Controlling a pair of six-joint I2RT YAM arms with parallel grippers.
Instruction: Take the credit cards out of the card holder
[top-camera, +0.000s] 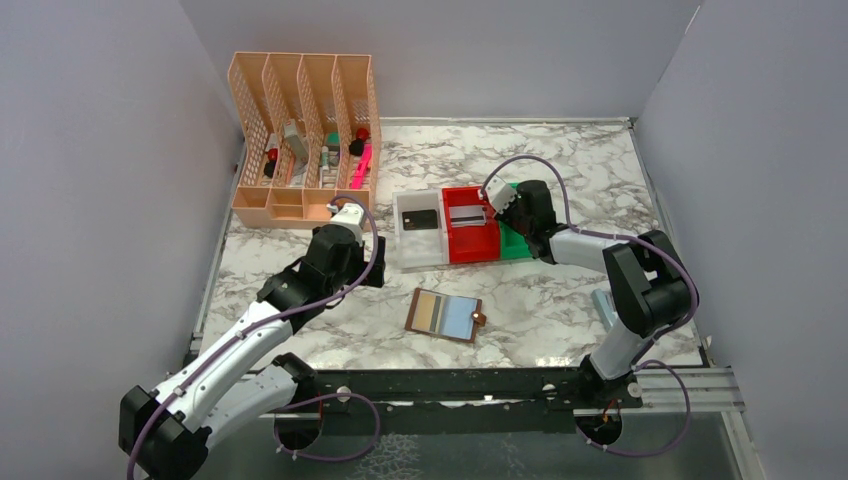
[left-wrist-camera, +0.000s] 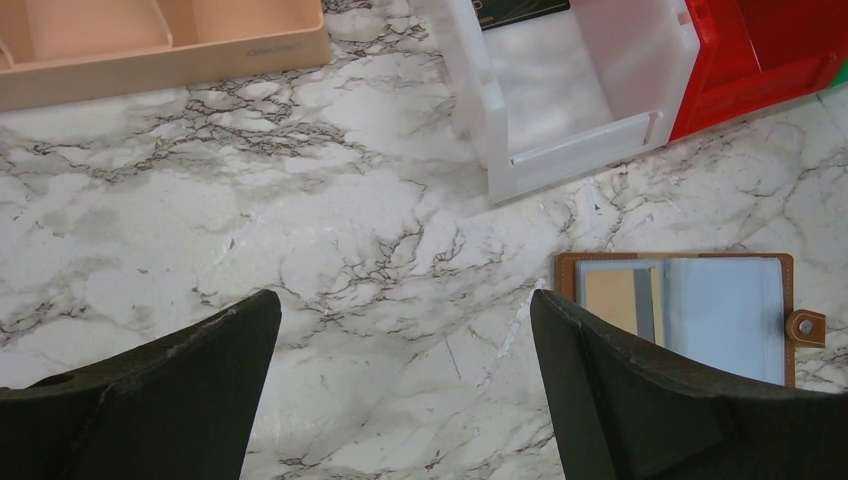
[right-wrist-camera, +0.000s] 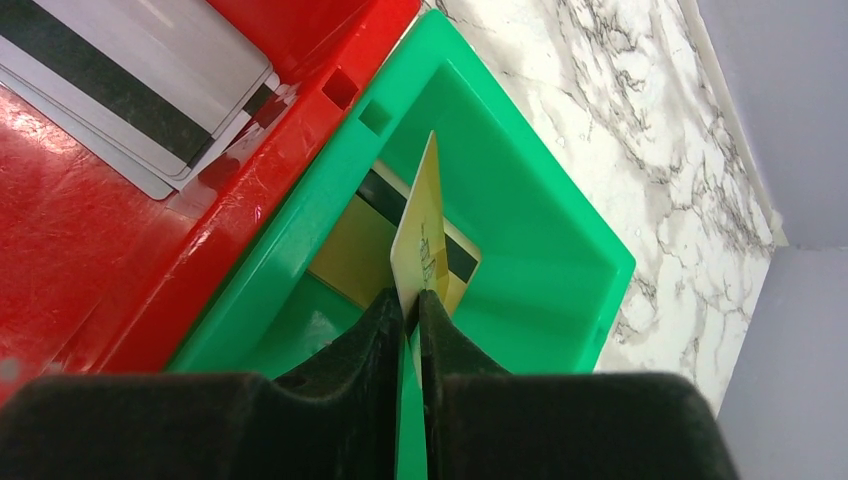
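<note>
The right gripper (right-wrist-camera: 413, 303), hanging over the green bin (right-wrist-camera: 540, 190), is pinching a gold credit card (right-wrist-camera: 420, 230) on edge between nearly closed fingers. Another gold card (right-wrist-camera: 350, 255) is lying flat beneath it. Silvery-white cards (right-wrist-camera: 130, 70) are resting in the red bin (right-wrist-camera: 60, 250) at its 12 o'clock. The left gripper (left-wrist-camera: 403, 330) is hovering, spread wide and gripping nothing, over the marble table (left-wrist-camera: 300, 200). The card holder (top-camera: 445, 315) is lying open at 6 o'clock from the red bin.
</note>
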